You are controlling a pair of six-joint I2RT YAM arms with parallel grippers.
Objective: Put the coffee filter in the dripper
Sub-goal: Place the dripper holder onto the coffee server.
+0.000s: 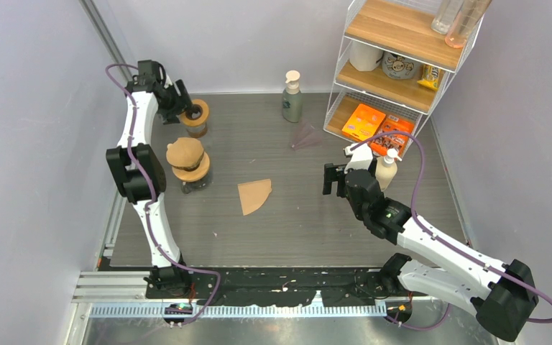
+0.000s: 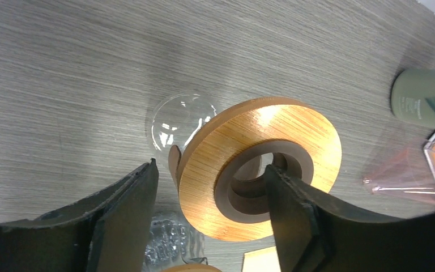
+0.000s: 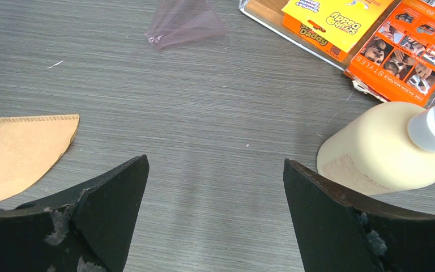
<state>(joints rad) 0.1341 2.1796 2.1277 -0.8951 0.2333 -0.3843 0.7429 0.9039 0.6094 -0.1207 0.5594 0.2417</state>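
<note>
Right gripper (image 3: 215, 160) open, empty. Coffee filter (image 3: 25, 153) laid flat on surface (image 3: 204, 113) to its left, tip angled toward wrist; right arm (image 1: 438, 244) judged nearer.

Coffee filter (image 1: 254, 195) flat on the desk (image 1: 295, 230) at centre; dripper (image 1: 195, 118) far left, lidded carafe (image 1: 189, 164) just before it; pump bottle (image 1: 292, 97) far centre, plastic cone (image 1: 305, 136) lying just before it; shelf rack (image 1: 395, 65) far right, squeeze bottle (image 1: 386, 169) before it

Robot lab cell, plain white walls (image 1: 259, 43), aluminium rail (image 1: 108, 286)
</note>
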